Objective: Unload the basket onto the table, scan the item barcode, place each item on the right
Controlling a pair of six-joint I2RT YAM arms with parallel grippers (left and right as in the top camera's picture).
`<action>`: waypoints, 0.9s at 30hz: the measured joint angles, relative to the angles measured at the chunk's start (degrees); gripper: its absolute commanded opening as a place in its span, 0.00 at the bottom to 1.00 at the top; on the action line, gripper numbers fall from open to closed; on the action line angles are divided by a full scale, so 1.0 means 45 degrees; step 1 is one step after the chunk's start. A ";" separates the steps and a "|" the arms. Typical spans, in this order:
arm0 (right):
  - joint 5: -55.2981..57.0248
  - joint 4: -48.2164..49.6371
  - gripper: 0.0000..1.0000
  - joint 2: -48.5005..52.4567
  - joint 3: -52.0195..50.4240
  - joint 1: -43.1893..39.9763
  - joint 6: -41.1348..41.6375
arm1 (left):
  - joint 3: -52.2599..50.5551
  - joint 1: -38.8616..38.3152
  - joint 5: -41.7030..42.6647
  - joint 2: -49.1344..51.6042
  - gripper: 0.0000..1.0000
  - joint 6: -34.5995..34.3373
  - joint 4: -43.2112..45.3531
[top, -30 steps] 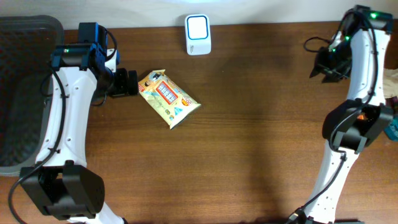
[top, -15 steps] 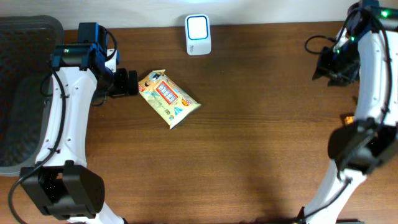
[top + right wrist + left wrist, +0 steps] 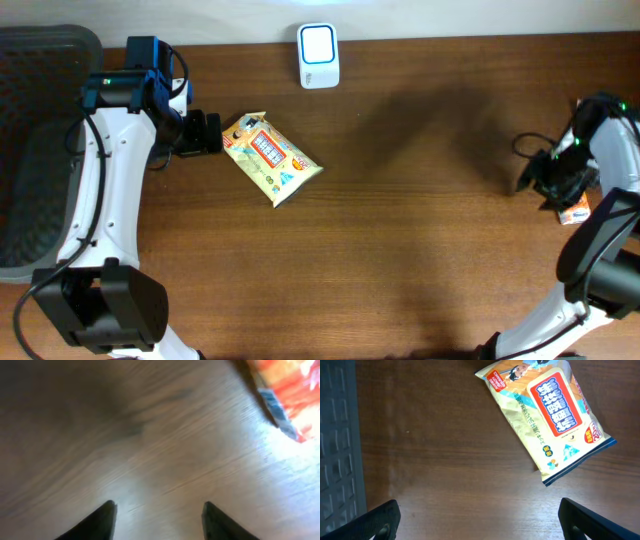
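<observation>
The snack packet (image 3: pixel 271 157) lay flat, printed face up, just ahead of the left claw (image 3: pixel 212 133), whose jaws stood wide with nothing between them. The packet's long axis ran diagonally, its near end by the fingertips and its far end slanting away. The right claw (image 3: pixel 535 182) hung part-open and empty, with an orange blur, perhaps a carton (image 3: pixel 287 390), just beyond it.

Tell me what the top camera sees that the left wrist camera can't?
Only the top camera shows the white scanner and a small orange item at the right edge. Only the left wrist camera shows the print on the snack packet close up. Both show that packet, the brown table and the dark basket.
</observation>
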 measured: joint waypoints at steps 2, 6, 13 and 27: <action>0.0019 0.0933 0.31 0.0000 -0.0719 -0.0481 0.0029 | 0.0000 0.0000 -0.0005 0.0000 0.99 0.0000 0.0000; 0.0029 0.2433 0.18 0.0000 -0.1880 -0.1384 0.0078 | 0.0000 0.0000 -0.0005 0.0000 0.99 0.0000 -0.0010; 0.1180 0.3973 0.17 0.0000 -0.2429 -0.1797 0.0719 | 0.0000 0.0000 -0.0005 0.0000 0.99 0.0000 -0.0005; 0.3322 0.5280 0.24 0.0029 -0.1758 -0.1797 0.0962 | 0.0000 0.0000 -0.0005 0.0000 0.99 0.0000 -0.0005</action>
